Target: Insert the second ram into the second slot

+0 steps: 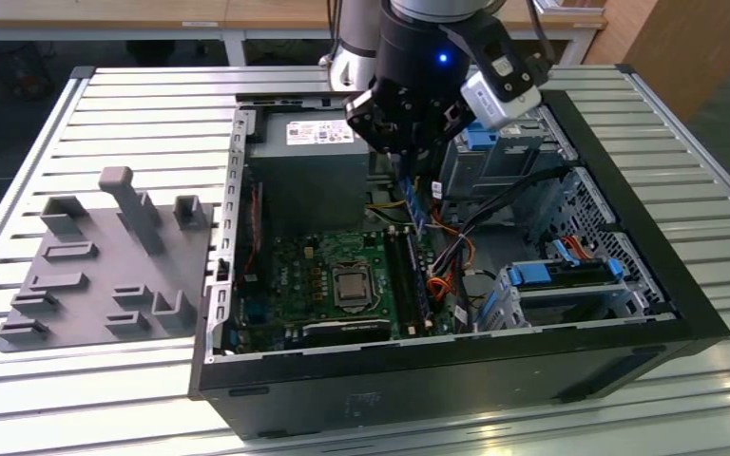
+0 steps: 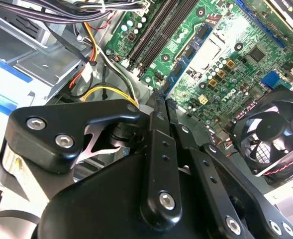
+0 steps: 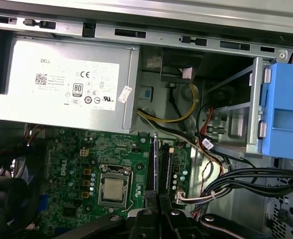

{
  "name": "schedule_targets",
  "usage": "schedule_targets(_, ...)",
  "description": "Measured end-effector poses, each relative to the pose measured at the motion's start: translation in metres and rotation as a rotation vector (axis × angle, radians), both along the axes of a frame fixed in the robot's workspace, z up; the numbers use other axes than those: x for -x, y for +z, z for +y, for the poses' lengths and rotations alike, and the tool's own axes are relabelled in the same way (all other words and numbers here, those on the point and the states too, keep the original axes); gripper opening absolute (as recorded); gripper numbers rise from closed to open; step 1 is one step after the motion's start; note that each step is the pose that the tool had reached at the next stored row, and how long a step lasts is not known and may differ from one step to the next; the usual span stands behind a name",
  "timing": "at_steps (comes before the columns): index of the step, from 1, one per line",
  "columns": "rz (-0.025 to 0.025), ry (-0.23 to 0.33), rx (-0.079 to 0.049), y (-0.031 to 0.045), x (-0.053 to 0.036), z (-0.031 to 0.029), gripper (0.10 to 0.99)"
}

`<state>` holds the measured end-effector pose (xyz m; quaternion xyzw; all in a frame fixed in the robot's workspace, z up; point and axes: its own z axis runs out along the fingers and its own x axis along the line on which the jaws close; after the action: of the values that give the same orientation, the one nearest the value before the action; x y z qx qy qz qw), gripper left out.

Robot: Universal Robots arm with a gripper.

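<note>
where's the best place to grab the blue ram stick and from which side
Pinch the second ram across its two flat faces, mid-length near the upper long edge, coming from above. It is thin and stands on edge, and its lower edge must stay free for the slots. The gripper appears shut on it this way.

Over the open computer's green motherboard (image 2: 226,64), the black gripper (image 2: 161,102) hung with its jaws closed on the second ram (image 2: 182,62), a thin blue stick seen edge-on and running out from the fingertips. Long black memory slots (image 2: 156,35) lay on the board just beside the stick. A black fan (image 2: 273,137) sat by one edge of the board, while yellow, red and black cables (image 2: 104,92) crossed beyond the opposite edge.
</note>
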<state>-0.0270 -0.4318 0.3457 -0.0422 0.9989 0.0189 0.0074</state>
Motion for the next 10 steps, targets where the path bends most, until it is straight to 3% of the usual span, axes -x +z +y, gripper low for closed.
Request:
schedule_targets(6, 0.0, -0.001, 0.0, -0.0015, -0.0001, -0.0007, 0.133)
schedule_targets(10, 0.0, -0.031, 0.0, -0.0022, -0.0001, -0.0007, 0.133)
